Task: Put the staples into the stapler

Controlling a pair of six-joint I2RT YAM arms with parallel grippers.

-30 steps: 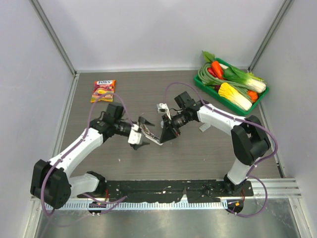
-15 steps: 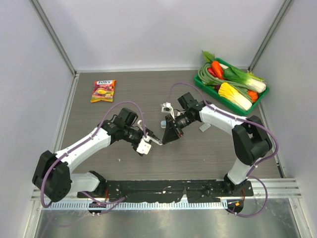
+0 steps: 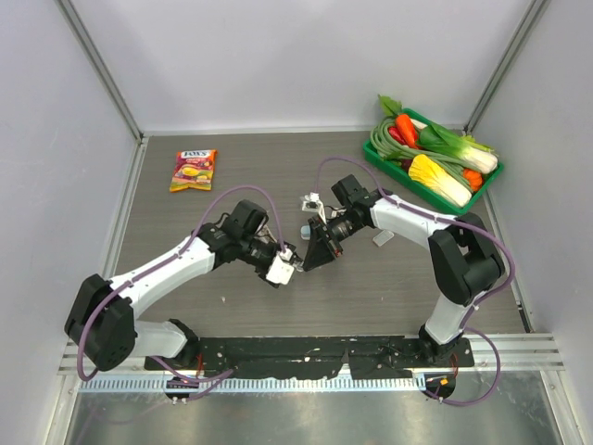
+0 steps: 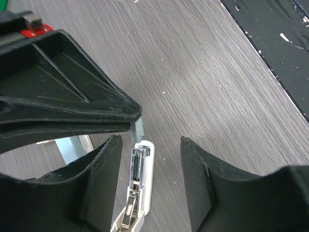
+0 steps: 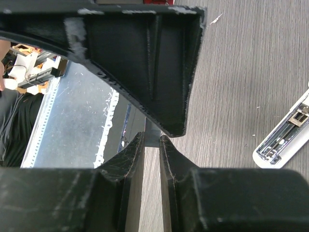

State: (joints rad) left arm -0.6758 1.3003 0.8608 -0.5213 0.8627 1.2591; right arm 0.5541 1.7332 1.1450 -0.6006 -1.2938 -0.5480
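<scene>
Grey and short, a strip of staples (image 4: pixel 138 131) is pinched at the fingertips of the right tool (image 5: pixel 151 137), whose jaws are nearly together on it; it hangs just above the front end of the white stapler (image 4: pixel 139 166), whose metal channel faces up; the left tool (image 4: pixel 150 142) is spread wide, a finger either side of the stapler, with wood-grain counter (image 4: pixel 217 72) showing between the stapler and one finger; a small whitish box (image 3: pixel 383 238) lies beside the right arm; a green tray (image 3: pixel 371 156) of vegetables sits at the far right corner.
</scene>
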